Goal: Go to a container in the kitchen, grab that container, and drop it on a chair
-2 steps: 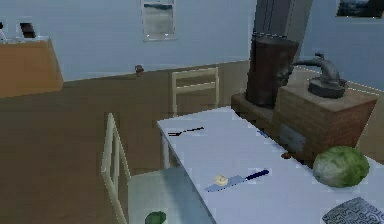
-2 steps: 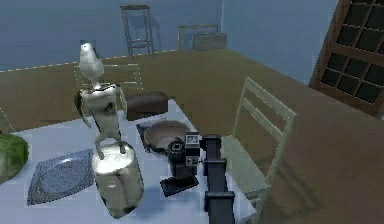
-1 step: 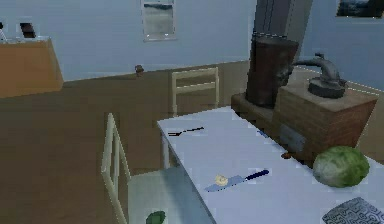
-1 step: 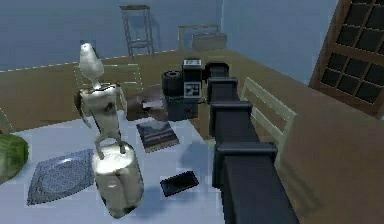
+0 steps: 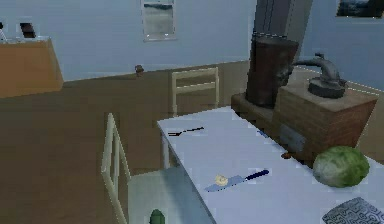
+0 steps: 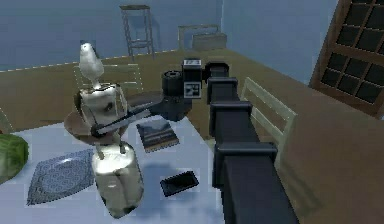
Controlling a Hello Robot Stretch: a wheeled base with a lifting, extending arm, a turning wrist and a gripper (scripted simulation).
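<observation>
In the arm side view my arm reaches out over a white table. The gripper stretches left from its dark body, across a pale rounded vessel with a white bird-like top. The vessel's pale, jug-like lower part shows just below the fingers. Since the vessel is right at the fingers, I cannot tell whether the gripper holds anything. A pale wooden chair is just right of the arm. The forward view has two pale chairs at the table.
On the table lie a grey plate, a green lettuce, a dark phone and a dark book. Ahead are utensils, a lettuce, a brick counter and a dark tall machine. Open wooden floor lies left.
</observation>
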